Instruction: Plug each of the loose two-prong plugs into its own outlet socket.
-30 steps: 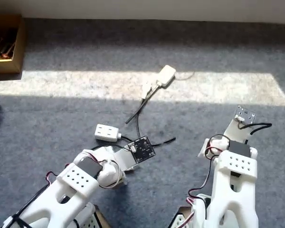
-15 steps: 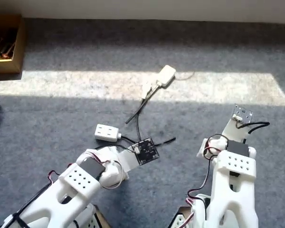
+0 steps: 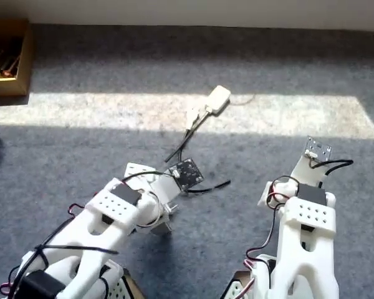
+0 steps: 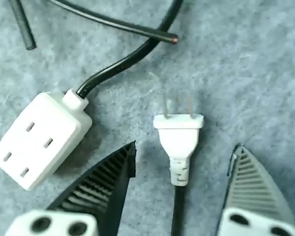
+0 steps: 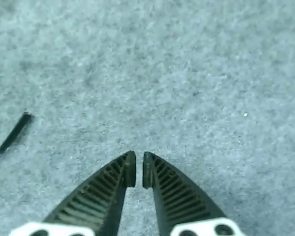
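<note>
A white two-prong plug (image 4: 178, 132) lies flat on the grey carpet, its prongs pointing away from my left gripper (image 4: 185, 146). That gripper is open and hangs just above the carpet, one finger on each side of the plug's body and black cord. Beside it sits a white outlet block (image 4: 39, 140) on a black cord, socket slots facing up. From above, my left arm (image 3: 115, 208) partly covers this outlet block (image 3: 136, 170). My right gripper (image 5: 138, 157) is shut with nothing in it, over bare carpet at the right.
A second white outlet block (image 3: 219, 98) with a white plug (image 3: 192, 116) beside it lies in the sunlit strip farther back. Loose black cords (image 4: 123, 27) cross the carpet past the plug. A wooden box (image 3: 6, 59) stands at the far left.
My left arm has pushed forward over the near outlet block, partly covering it. The right arm has stayed almost still.
</note>
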Robot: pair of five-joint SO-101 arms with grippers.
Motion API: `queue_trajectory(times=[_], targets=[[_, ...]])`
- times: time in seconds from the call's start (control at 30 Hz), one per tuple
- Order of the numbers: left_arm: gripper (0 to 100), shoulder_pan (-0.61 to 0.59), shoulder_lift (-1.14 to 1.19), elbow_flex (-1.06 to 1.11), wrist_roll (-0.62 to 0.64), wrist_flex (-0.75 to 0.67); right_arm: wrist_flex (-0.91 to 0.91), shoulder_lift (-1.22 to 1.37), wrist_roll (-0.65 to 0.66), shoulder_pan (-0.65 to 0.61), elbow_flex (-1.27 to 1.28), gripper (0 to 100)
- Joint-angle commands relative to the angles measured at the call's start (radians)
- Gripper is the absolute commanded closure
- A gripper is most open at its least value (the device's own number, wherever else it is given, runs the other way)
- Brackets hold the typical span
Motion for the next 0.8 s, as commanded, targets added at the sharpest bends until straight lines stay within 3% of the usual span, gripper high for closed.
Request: queue_trajectory(times=[0.0, 0.23, 0.43, 0.57, 0.77], targets=[[73, -0.004, 0.090, -0.048, -0.005, -0.034, 0.005, -0.015, -0.011, -0.010, -0.031, 95.8], [75, -0.002, 0.010, -0.107, -0.003, 0.077, 0.005, -0.015, -0.011, -0.012, -0.031, 95.8], [91, -0.001, 0.051, -0.107, -0.005, 0.075, 0.005, -0.015, -0.011, -0.012, -0.031, 95.8], [91, 0.012, 0.133, -0.127, -0.052, 0.075, 0.005, -0.015, -0.011, -0.012, -0.031, 95.8], [91, 0.091, 0.196, -0.225, -0.028, 0.097, 0.005, -0.015, -0.011, -0.007, -0.031, 95.8]])
